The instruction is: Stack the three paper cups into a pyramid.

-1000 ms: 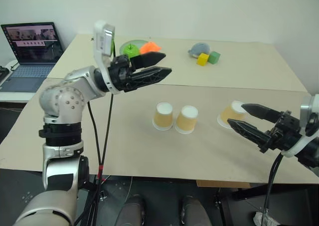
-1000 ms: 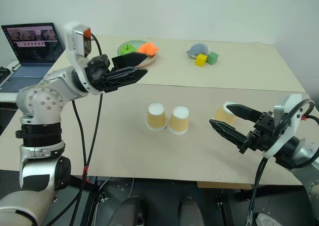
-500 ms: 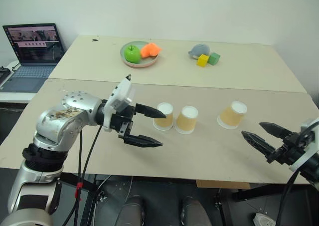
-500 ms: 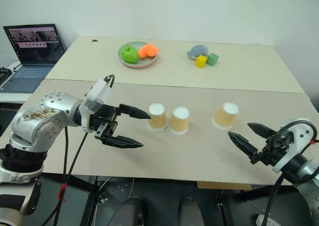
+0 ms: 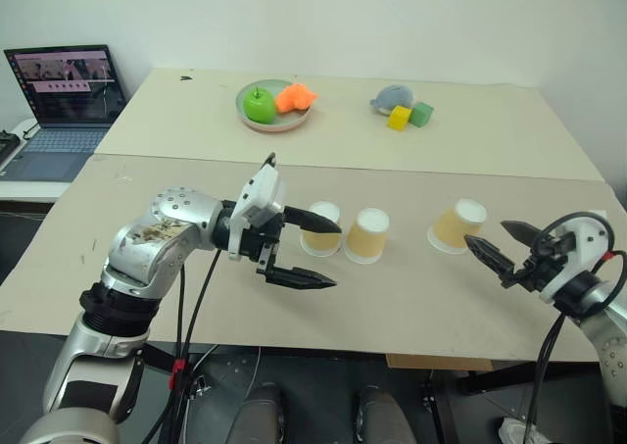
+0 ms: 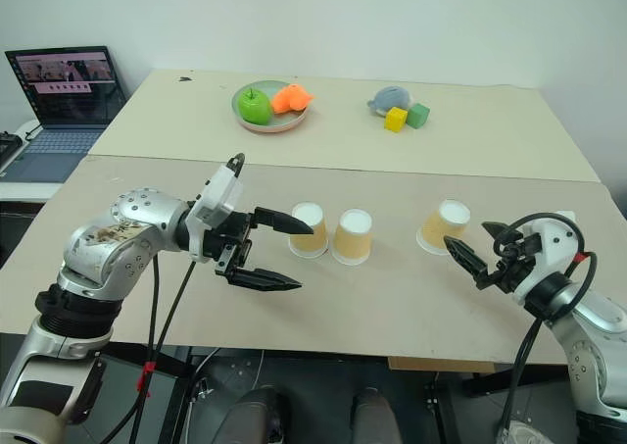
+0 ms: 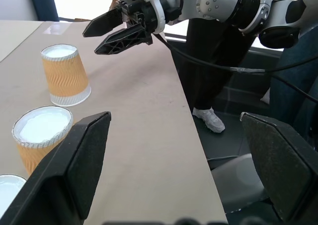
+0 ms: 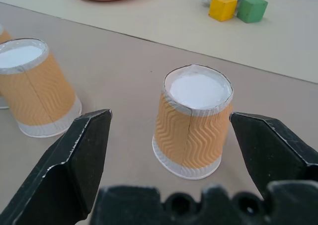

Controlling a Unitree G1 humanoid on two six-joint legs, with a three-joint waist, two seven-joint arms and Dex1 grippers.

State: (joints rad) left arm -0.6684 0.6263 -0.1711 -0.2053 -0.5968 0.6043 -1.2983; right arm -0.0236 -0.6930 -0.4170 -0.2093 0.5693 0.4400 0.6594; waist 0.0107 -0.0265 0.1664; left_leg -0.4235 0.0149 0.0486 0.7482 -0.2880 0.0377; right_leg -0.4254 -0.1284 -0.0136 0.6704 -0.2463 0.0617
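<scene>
We keep both grippers spread: the left gripper (image 5: 312, 251) beside the two neighbouring cups (image 5: 343, 232), the right gripper (image 5: 497, 248) lined up on the lone third cup (image 5: 458, 225) (all upside down, unstacked), ready to lift it

Count: three cups (image 5: 321, 228) (image 5: 367, 234) (image 5: 458, 225), one plate (image 5: 275, 123), two blocks (image 5: 398, 118) (image 5: 421, 113), one laptop (image 5: 65, 96), two grippers (image 5: 315, 253) (image 5: 498, 246).
</scene>
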